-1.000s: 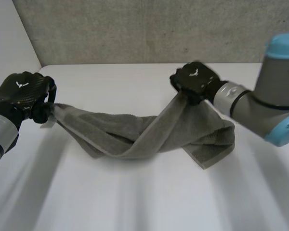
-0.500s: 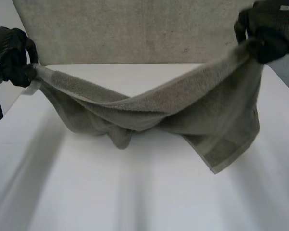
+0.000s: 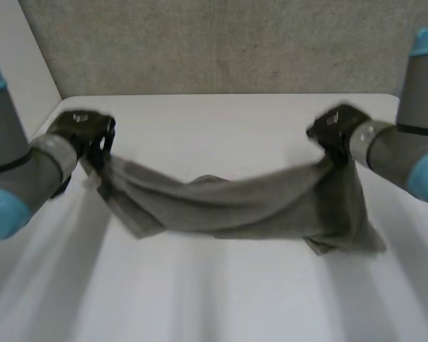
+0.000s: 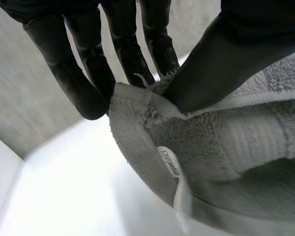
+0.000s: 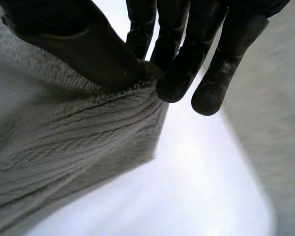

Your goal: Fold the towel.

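The grey towel (image 3: 228, 203) hangs stretched between both hands over the white desk (image 3: 214, 306), sagging in the middle. The left hand (image 3: 82, 130) pinches one corner between thumb and fingers (image 4: 88, 78), just beside a white label (image 4: 170, 162). The right hand (image 3: 335, 128) pinches the opposite corner between thumb and fingers (image 5: 177, 73).

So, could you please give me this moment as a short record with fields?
towel: grey towel, stretched between both hands, sagging in the middle
left hand: left hand pinches a corner, near the label
right hand: right hand pinches another corner, thumb against fingers
table: white table, under the towel
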You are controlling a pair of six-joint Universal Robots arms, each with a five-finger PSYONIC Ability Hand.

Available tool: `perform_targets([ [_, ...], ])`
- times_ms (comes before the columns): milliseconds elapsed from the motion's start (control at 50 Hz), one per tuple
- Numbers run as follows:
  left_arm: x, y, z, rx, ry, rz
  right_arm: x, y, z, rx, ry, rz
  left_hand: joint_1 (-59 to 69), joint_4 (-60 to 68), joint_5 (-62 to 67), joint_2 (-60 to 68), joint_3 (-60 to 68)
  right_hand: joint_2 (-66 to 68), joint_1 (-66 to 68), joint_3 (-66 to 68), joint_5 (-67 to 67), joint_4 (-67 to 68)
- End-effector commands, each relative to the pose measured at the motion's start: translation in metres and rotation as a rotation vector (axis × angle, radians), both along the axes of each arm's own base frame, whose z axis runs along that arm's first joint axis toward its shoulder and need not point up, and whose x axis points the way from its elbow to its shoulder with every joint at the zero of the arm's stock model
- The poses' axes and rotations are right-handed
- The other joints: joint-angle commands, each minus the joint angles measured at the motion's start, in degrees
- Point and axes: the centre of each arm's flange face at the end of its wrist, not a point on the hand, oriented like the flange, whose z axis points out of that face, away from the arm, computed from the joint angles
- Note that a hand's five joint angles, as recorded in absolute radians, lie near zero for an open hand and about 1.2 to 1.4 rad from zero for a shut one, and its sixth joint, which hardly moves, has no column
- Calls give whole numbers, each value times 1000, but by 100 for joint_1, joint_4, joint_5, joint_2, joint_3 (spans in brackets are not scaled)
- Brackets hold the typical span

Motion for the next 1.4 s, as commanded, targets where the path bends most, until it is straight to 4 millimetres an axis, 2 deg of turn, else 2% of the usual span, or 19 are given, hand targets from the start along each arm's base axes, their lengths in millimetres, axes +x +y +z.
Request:
perform_targets([
  [20,-22,-31,128,-608,211,-7,16,-33,126,-783,-313,-45,-130,-724,-1438,-580,-854,616,381,324,337,330],
  [40,-22,-31,128,-609,211,-7,16,-33,126,-785,-313,-45,-130,-724,-1438,-580,-854,616,381,324,337,330],
  [80,-16,-21,178,-839,299,4,7,-13,167,-973,-390,-49,-130,-724,-1438,-580,-854,616,381,324,337,330],
  [200,-15,-13,172,-817,300,3,6,-8,151,-879,-351,-43,-130,-724,-1438,-580,-854,616,381,324,337,330],
  [240,-14,-14,141,-712,280,4,5,-5,125,-729,-287,-38,-130,-724,-1438,-580,-854,616,381,324,337,330],
  [300,-14,-14,122,-646,271,5,4,-3,112,-654,-256,-37,-130,-724,-1438,-580,-854,616,381,324,337,330],
  [340,-10,-11,85,-516,253,10,3,3,79,-508,-197,-26,-130,-724,-1438,-580,-854,616,381,324,337,330],
  [360,-10,-11,84,-516,253,10,3,3,79,-508,-196,-26,-130,-724,-1438,-580,-854,616,381,324,337,330],
  [400,-6,-2,47,-392,215,14,4,14,44,-373,-150,6,-130,-724,-1438,-580,-854,616,381,324,337,330],
  [420,-6,-2,47,-391,215,14,3,21,27,-311,-125,25,-130,-724,-1438,-580,-854,616,381,324,337,330],
  [440,-3,6,21,-312,182,17,3,21,27,-310,-125,25,-130,-724,-1438,-580,-854,616,381,324,337,330],
  [460,-3,6,21,-311,182,17,1,30,6,-236,-102,39,-130,-724,-1438,-580,-854,616,381,324,337,330],
  [480,2,19,-10,-221,143,15,1,30,5,-235,-102,39,-130,-724,-1438,-580,-854,616,381,324,337,330],
  [520,4,25,-24,-177,125,17,-4,47,-29,-118,-57,45,-130,-724,-1438,-580,-854,616,381,324,337,330],
  [600,10,41,-55,-80,70,16,-5,61,-50,-45,-30,59,-130,-724,-1438,-580,-854,616,381,324,337,330],
  [740,11,60,-76,-32,-50,-19,-11,81,-96,104,0,57,-130,-724,-1438,-580,-854,616,381,324,337,330],
  [880,16,55,-74,-46,-67,-2,-15,81,-101,111,-85,13,-130,-724,-1438,-580,-854,616,381,324,337,330],
  [1020,29,44,-71,-53,-61,47,-17,86,-97,115,-126,14,-130,-724,-1438,-580,-854,-3697,-3931,-3988,-3976,-3982],
  [1400,37,41,-78,-31,-66,70,-77,64,-112,175,-190,-70,-130,-724,-1438,-580,-854,-4139,-4373,-4430,-4418,-4424],
])
